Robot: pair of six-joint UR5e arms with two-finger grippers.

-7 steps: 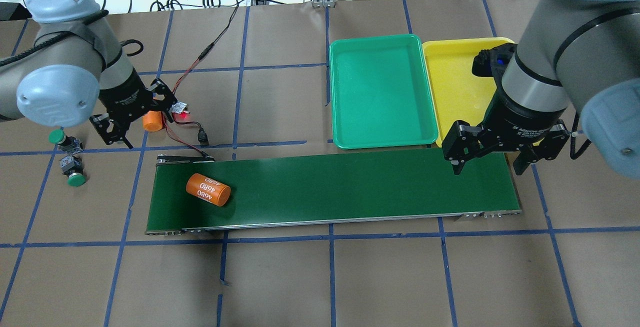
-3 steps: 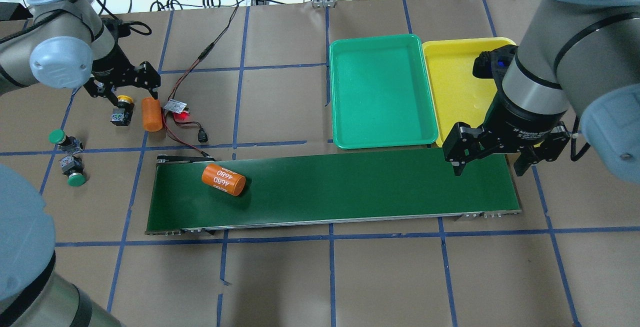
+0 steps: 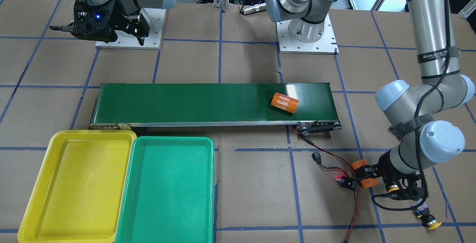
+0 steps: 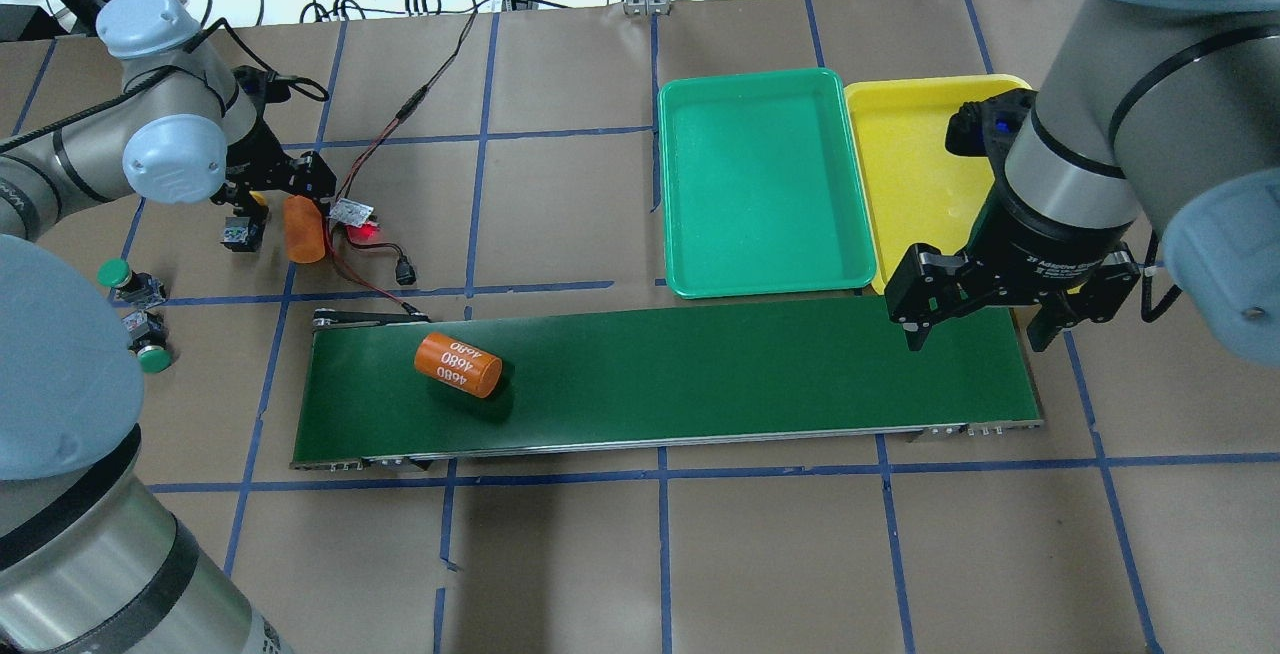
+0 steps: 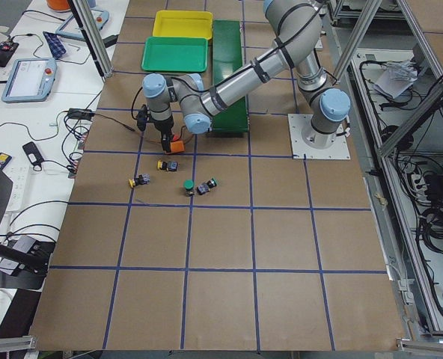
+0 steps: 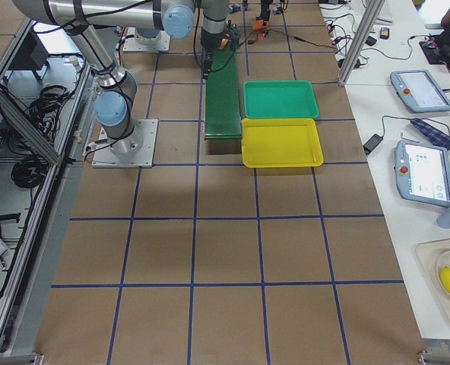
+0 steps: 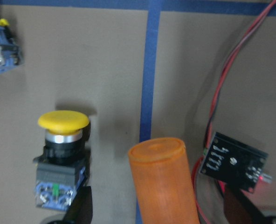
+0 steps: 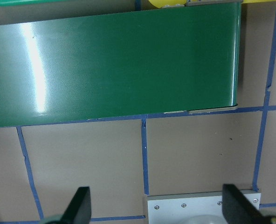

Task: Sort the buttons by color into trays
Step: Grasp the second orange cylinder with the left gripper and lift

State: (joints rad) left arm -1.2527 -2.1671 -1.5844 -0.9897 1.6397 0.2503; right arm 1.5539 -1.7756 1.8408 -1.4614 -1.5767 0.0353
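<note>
The left gripper [image 7: 157, 204] has its jaws spread and grips nothing. A plain orange cylinder [image 7: 163, 182] lies between them, and a yellow button [image 7: 63, 140] sits just beside one finger. The right gripper [image 4: 975, 322], its wrist marked "2F Adaptive", hangs wide open over the end of the conveyor belt [image 4: 700, 364], near the yellow tray [image 4: 900, 154] and the green tray [image 4: 765, 184]. The second yellow button [image 7: 0, 42] and two green buttons [image 4: 125, 279] rest on the brown table [image 4: 700, 554] with its blue tape grid (all well apart from the trays). The belt's cylinder [image 4: 458, 365] reads "4680". White benches with cables border the table.
</note>
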